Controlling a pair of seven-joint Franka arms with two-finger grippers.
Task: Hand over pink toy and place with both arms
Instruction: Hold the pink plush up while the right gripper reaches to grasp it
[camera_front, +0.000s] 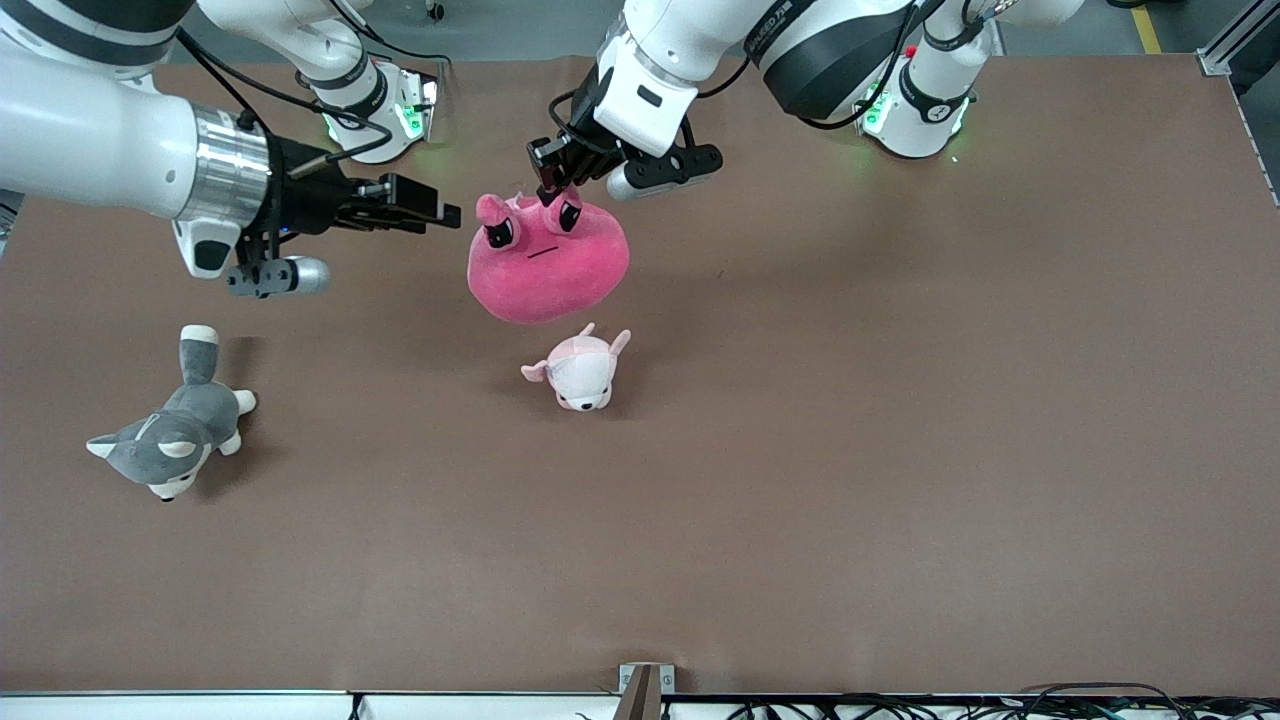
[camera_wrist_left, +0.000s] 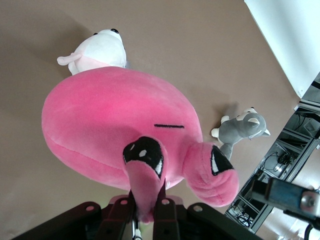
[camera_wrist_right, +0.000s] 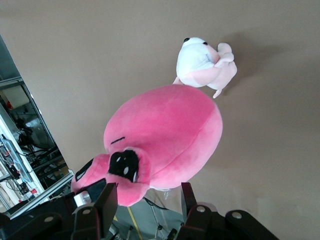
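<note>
Front view, upper centre of the frame: my left hand (camera_front: 553, 186) is clenched on an eye stalk of the pink toy (camera_front: 548, 262), which hangs above the worktop (camera_front: 900, 400), while my right hand (camera_front: 425, 208), fingers spread, sits just beside its other stalk. The toy looks light, soft and squashy, so I would pinch that free stalk. Only the left wrist view shows fabric pinched between my fingers (camera_wrist_left: 165, 220).
</note>
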